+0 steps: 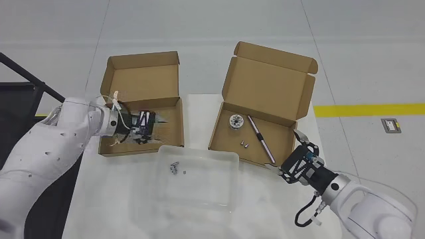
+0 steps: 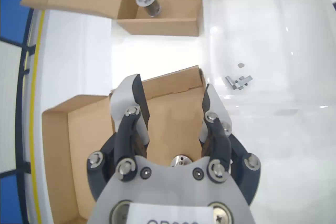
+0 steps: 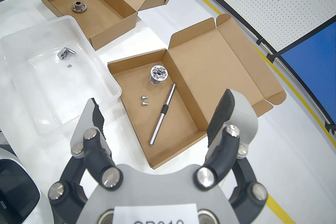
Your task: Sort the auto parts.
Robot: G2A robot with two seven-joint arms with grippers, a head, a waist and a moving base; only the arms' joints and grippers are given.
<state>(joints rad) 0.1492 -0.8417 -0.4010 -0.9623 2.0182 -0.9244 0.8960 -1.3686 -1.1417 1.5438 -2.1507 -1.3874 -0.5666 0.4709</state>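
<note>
while the left claw (image 2: pixel 172 83) hangs released, jaws wide apart, above the left cardboard box (image 3: pixel 113 7), a flanged metal hub (image 3: pixel 78 6) sits upright on that box's floor beneath it. the right claw (image 3: pixel 160 97) is likewise released and holds nothing, poised by a corner of the right cardboard box (image 3: pixel 183 114), which contains a metal spool (image 3: pixel 157 75), a long rod (image 3: pixel 162 117) and two small screws (image 3: pixel 145 103). on the white surface (image 3: pixel 147 36), close to both boxes, a clear plastic tray (image 3: pixel 39 83) holds a small metal bracket (image 3: pixel 65 53) with a tiny disc (image 3: pixel 69 65) just beside it.
</note>
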